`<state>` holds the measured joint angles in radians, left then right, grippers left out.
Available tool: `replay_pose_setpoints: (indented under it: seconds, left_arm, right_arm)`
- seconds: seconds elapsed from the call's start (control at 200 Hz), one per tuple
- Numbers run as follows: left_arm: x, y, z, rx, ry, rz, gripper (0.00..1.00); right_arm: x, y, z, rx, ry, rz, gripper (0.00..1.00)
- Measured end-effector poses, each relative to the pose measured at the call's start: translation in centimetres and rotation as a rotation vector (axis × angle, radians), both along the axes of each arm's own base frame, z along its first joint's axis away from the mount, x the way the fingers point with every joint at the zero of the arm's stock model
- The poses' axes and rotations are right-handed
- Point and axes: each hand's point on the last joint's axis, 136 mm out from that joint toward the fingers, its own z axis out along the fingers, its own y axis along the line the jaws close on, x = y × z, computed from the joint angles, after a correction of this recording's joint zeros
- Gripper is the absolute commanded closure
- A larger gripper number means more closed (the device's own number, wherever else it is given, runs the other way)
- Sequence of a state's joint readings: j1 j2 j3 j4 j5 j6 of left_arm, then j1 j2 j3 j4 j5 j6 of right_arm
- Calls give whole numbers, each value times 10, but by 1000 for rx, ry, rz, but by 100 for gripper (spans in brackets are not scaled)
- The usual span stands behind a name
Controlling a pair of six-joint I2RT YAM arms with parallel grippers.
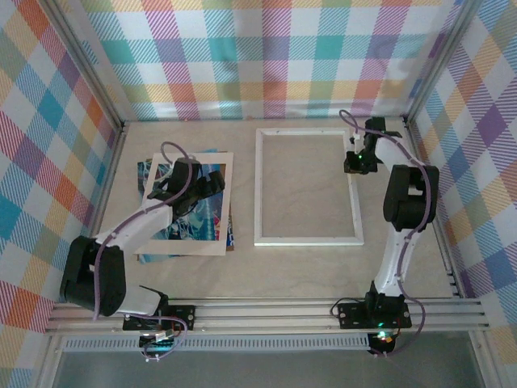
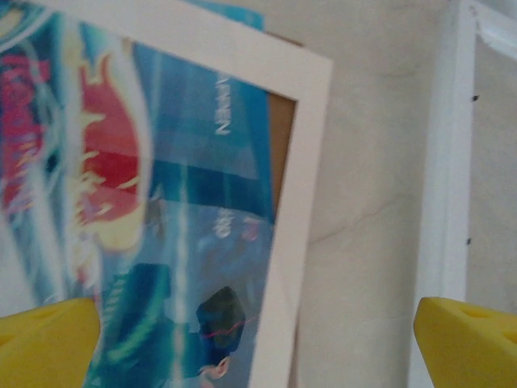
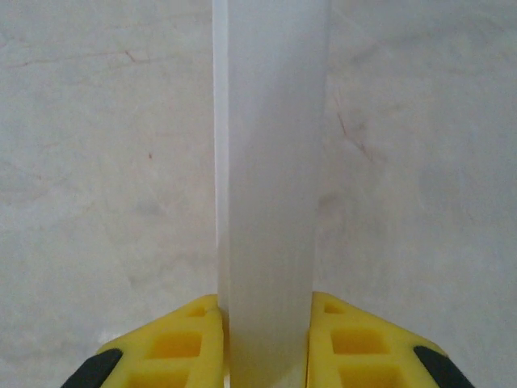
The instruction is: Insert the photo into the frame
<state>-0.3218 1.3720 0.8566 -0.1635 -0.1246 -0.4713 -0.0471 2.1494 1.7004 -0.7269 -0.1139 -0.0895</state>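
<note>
Two arms are at work, and from above little of the job looks done. The photo [image 1: 202, 220] lies near the table's [image 1: 307, 271] left edge, under a cream mat [image 1: 194, 247] and beneath the left pincer [image 1: 212, 182], which hovers spread wide with nothing in it. The frame [image 1: 308, 239] lies flat and empty at the middle of the table, beside the mat but not touching it. The right pincer [image 1: 355, 162] sits at its right rail, toward the far corner. What is left, I'd say, is everything that matters: freeing the photo and laying it in the frame.

Off the left wrist, the yellow fingers [image 2: 48, 343] stand far apart at the two bottom corners, over the mat's right border. The photo shows blurred through the window, with a sliver of brown board [image 2: 280, 145] beside it. The frame's rail is cut off at the right.

Off the right wrist, the right pincer is closed on the frame's white rail, a finger touching each side. Whether the frame has a pane I can't make out.
</note>
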Motion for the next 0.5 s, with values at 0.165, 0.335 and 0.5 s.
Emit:
replay_pose_setpoints:
  seconds: [0.165, 0.335, 0.5]
  left_arm:
    - [-19, 22, -1, 12, 18, 61, 0]
    - [-21, 31, 6, 11, 5, 96, 0]
    - [-23, 45, 4, 15, 23, 142, 0]
  right_arm:
    - [9, 4, -21, 31, 35, 14, 77]
    - [17, 8, -13, 74, 19, -11, 54]
    - [25, 7, 10, 81, -23, -60, 46]
